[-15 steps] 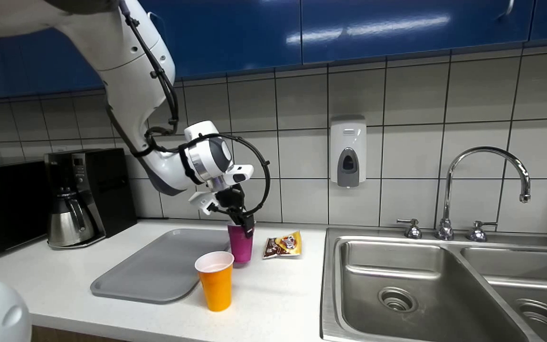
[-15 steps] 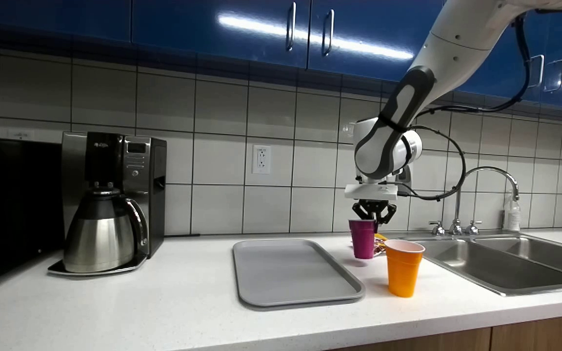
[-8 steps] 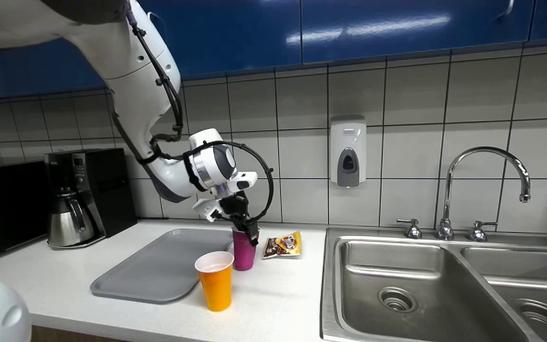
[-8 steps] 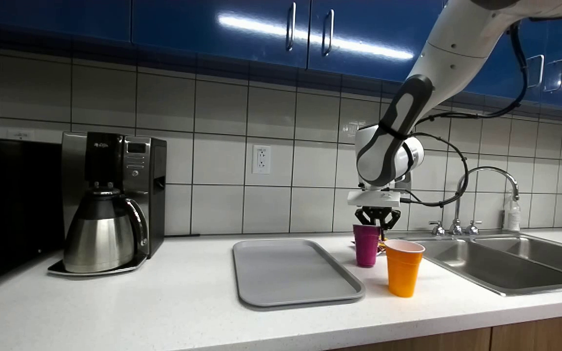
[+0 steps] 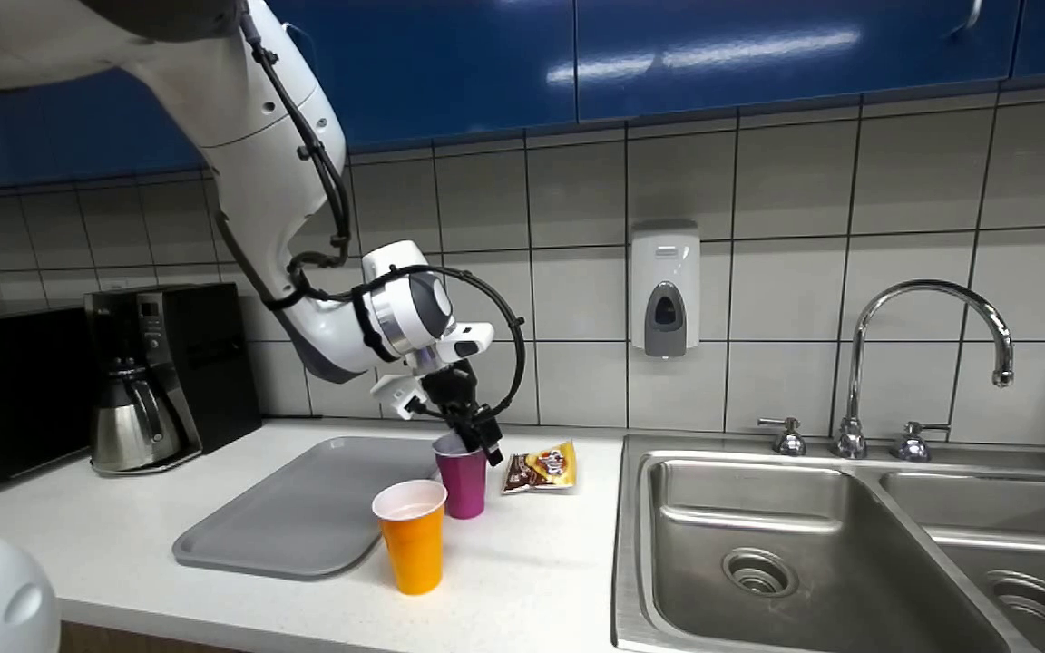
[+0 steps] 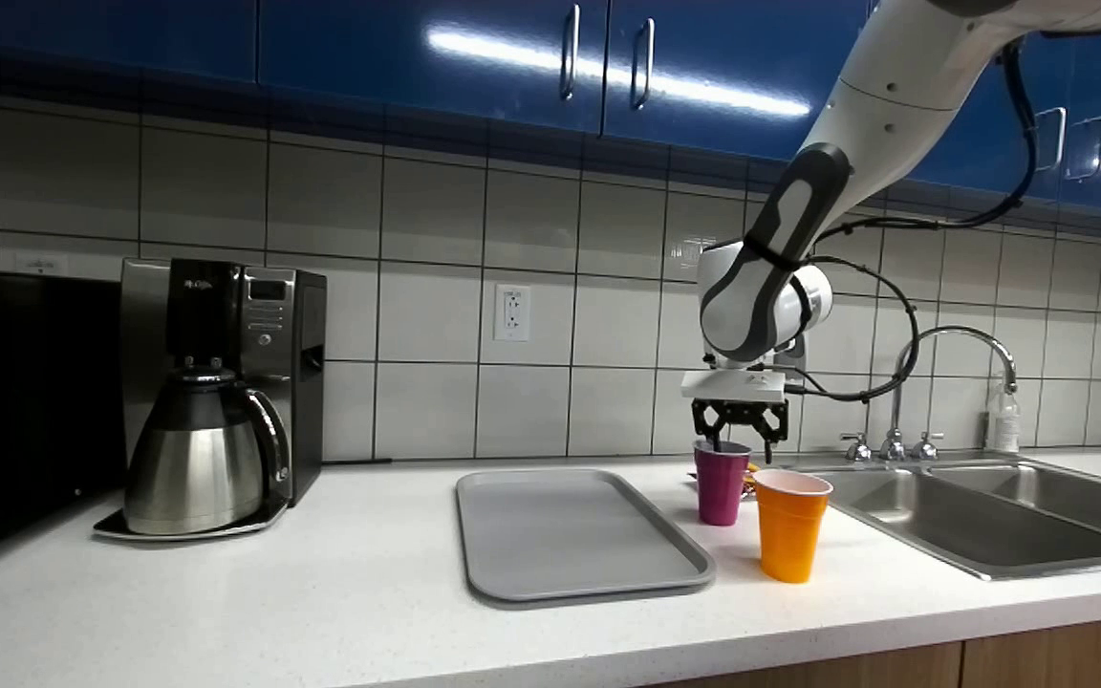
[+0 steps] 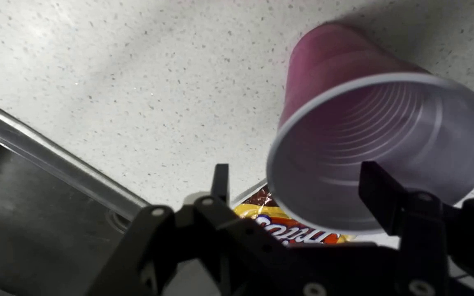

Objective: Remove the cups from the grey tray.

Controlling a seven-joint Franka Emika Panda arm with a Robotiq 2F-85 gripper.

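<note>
The magenta-purple cup (image 6: 721, 495) stands upright on the counter, off the right side of the grey tray (image 6: 579, 535). Above it my gripper (image 7: 294, 165) is open, its fingers spread wide. One finger (image 7: 379, 193) reaches into the cup's mouth; the other stays outside, with the rim between them. Whether either finger touches the cup wall, I cannot tell. In both exterior views the orange cup (image 5: 415, 544) is upright on the counter by the tray's near right corner. Nothing lies on the tray.
A snack packet (image 5: 541, 469) lies just beyond the purple cup, partly under the gripper in the wrist view. The steel sink (image 5: 740, 526) is to the right. A coffee maker with its pot (image 6: 197, 459) stands at the left, with a tiled wall (image 6: 426, 401) behind.
The purple cup came down to the counter, shifting slightly right, with the jaws shut on its rim. Since then the jaws have spread apart and let go of it.
</note>
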